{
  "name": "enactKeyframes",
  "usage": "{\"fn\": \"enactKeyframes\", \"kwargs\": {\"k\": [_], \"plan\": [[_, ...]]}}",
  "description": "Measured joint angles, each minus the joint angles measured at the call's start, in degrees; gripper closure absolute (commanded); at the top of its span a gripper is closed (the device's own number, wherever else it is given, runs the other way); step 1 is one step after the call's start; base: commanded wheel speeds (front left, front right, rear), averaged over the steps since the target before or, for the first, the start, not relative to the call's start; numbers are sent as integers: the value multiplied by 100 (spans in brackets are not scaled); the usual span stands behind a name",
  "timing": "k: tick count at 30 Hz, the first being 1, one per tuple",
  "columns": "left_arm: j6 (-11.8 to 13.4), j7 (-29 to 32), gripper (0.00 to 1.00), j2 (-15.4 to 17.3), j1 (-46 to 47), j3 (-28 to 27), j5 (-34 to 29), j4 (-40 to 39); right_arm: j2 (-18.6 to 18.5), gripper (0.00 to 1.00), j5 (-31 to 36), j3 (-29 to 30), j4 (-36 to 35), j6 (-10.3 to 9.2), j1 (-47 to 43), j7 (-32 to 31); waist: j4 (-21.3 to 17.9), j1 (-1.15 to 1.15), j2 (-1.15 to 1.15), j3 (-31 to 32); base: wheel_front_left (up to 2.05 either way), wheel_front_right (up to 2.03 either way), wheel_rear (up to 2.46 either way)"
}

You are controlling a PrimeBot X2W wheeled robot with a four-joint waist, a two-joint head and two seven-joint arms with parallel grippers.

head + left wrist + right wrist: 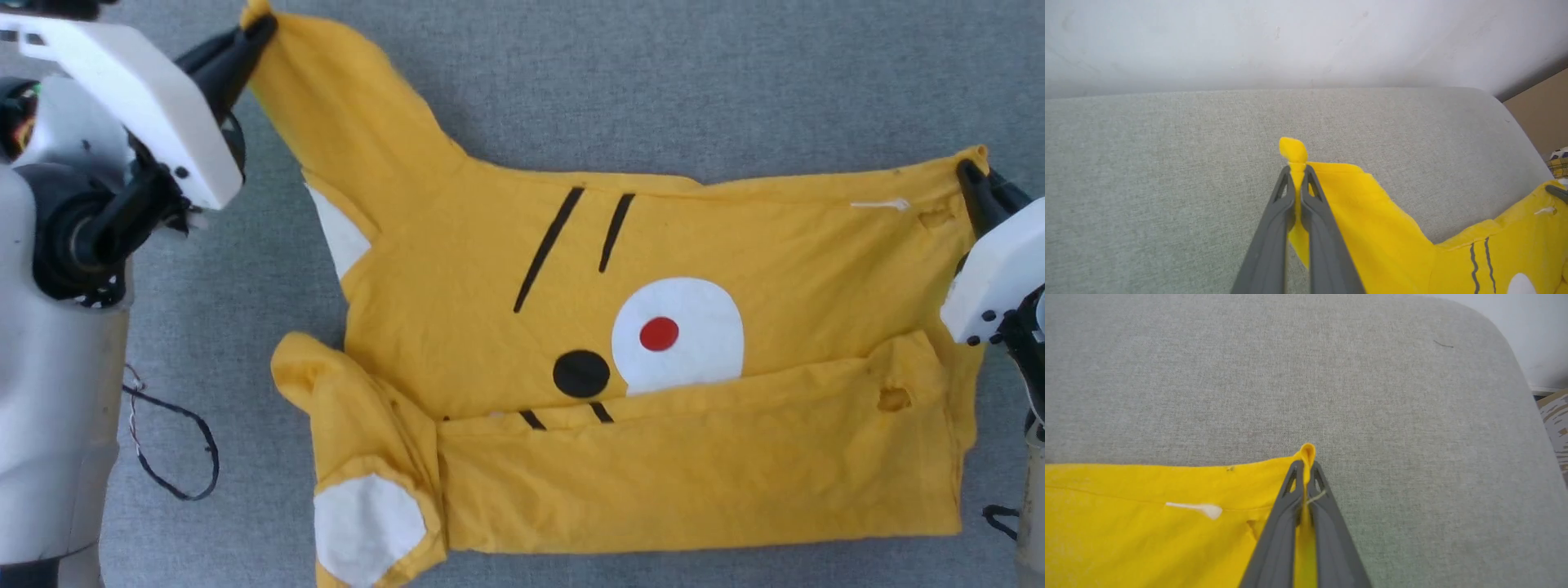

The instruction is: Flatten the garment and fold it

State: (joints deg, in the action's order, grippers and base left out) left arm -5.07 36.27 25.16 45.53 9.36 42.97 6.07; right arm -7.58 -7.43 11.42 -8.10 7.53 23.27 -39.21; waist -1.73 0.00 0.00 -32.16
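The yellow garment [653,359] lies spread on the grey cloth surface, its near edge folded up over the lower body. Black stripes and a white oval with a red dot show at its middle. My left gripper [260,31] is shut on the tip of the far left sleeve, which is pulled out to the upper left; the left wrist view shows the garment [1372,228] pinched in the left gripper [1297,169]. My right gripper [970,171] is shut on the far right corner, seen in the right wrist view as the garment [1147,522] pinched in the right gripper [1305,467].
The grey padded surface [653,82] runs all around the shirt, with a rounded far corner [1494,343] and a pale wall [1290,41] behind it. A loose black cable [175,449] hangs beside my left arm's body.
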Motion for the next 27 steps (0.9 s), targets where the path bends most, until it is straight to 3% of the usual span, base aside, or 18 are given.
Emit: {"fn": "enactKeyframes", "kwargs": {"k": [13,27], "plan": [[-83,-909,100,-15,-1970,-575,503,-1475,93,100,-365,75,-416,0,-880,642,121,-1,0,757,0,0,0],[214,-1098,100,-308,-4823,-1096,1201,-2924,419,100,-976,561,-746,0,-2755,1063,320,-3,0,1702,0,0,0]]}}
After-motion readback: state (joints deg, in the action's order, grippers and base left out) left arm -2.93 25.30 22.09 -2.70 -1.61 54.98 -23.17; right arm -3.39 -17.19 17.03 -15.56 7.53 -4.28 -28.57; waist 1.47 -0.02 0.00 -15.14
